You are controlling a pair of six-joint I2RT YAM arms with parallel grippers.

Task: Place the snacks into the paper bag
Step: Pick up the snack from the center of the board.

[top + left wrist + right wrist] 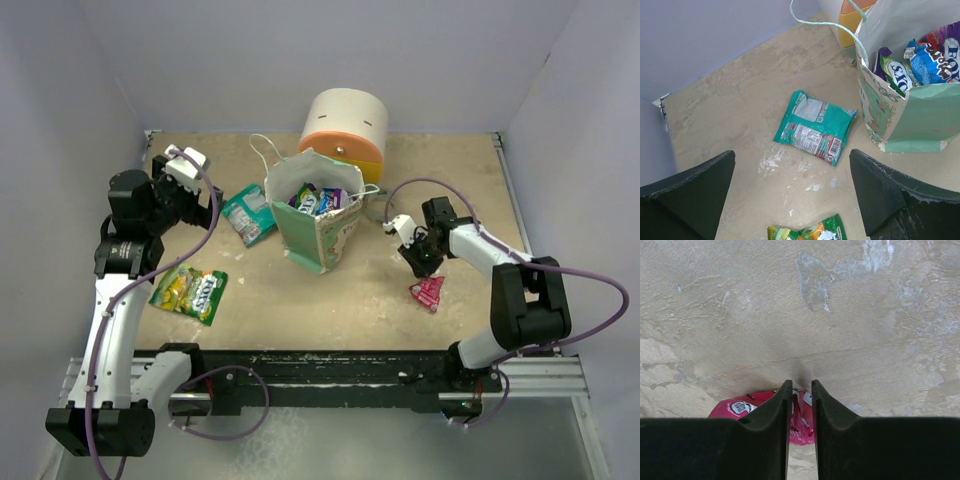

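Right end effector [800, 386] nearly clenched astride pink snack packet [740, 407]; grip unclear

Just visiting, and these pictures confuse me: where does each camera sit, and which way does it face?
Top external: above and behind the arms, looking down at the table; both arms show.
Left wrist: on the left arm, looking slantwise down at the teal packet and paper bag; the open left gripper frames the bottom.
Right wrist: on the right arm, looking down close at the table; the right gripper, jaws nearly together, is over the pink packet.
Shared: top and left wrist both show the teal packet and paper bag.
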